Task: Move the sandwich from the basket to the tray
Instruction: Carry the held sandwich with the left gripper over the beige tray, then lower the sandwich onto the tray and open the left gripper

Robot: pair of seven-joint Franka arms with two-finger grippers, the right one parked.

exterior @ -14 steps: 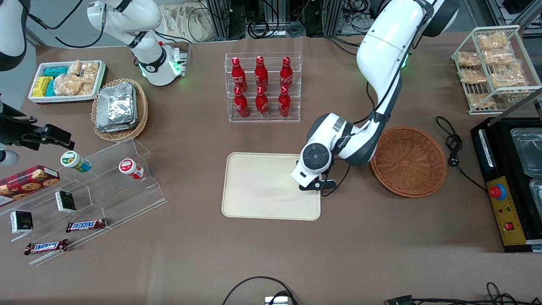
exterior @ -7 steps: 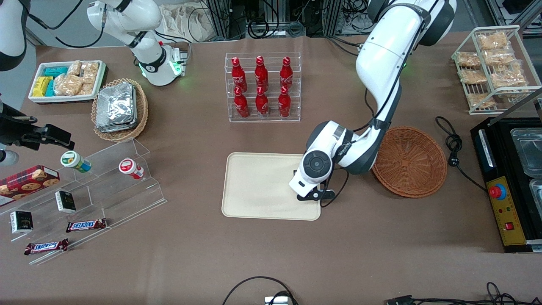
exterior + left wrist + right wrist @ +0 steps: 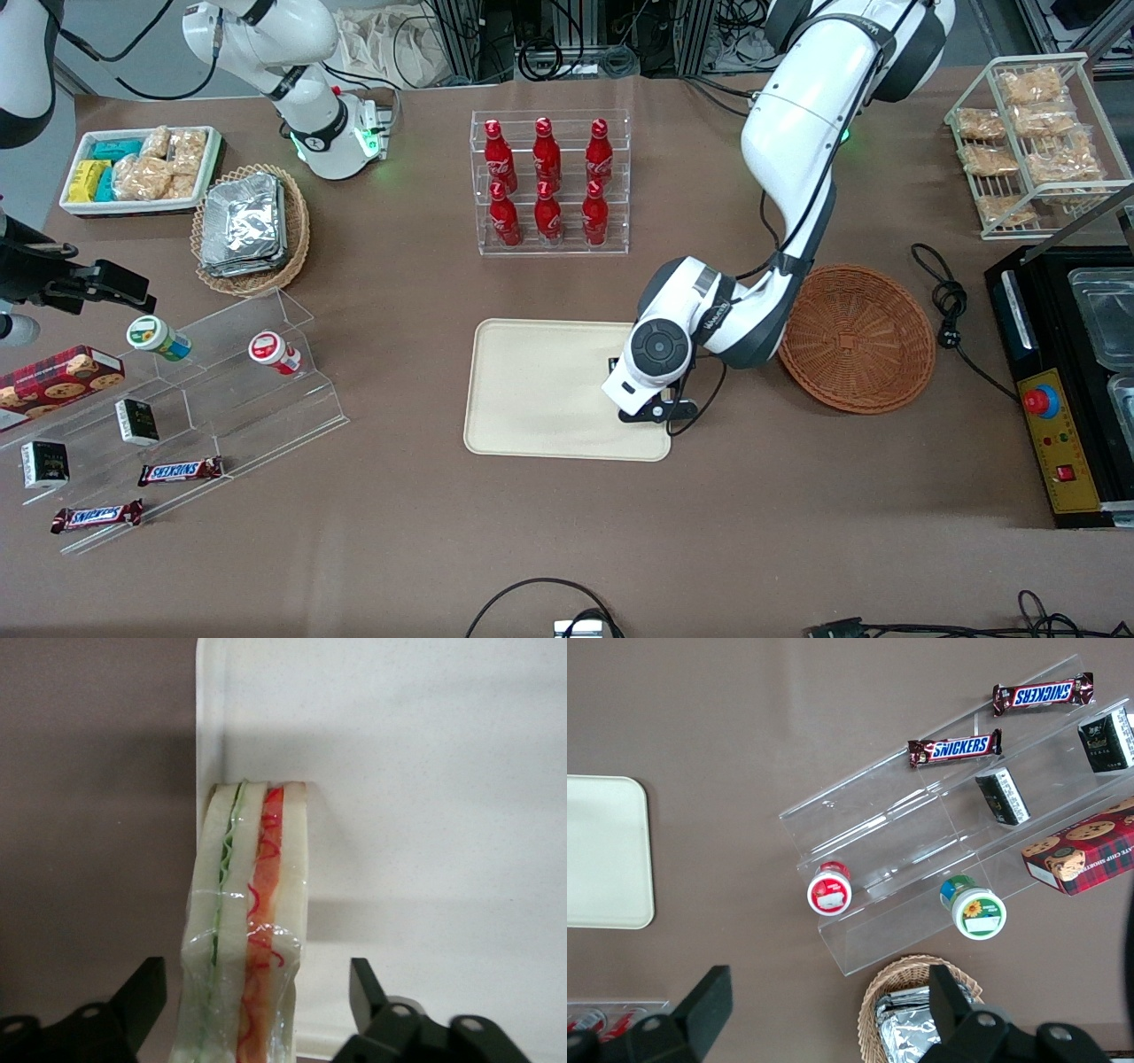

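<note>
Six red bottles [image 3: 547, 182] stand in one clear rack, and two chocolate bars [image 3: 180, 470] lie on the clear stand. There are two wicker baskets [image 3: 856, 338], one tray [image 3: 540, 390], and one sandwich [image 3: 248, 930].

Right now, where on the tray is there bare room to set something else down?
Most of the tray is bare, from its rim toward the parked arm's end up to the gripper. Crowded only at the rim nearest the basket, where the sandwich stands between the open fingers.
</note>
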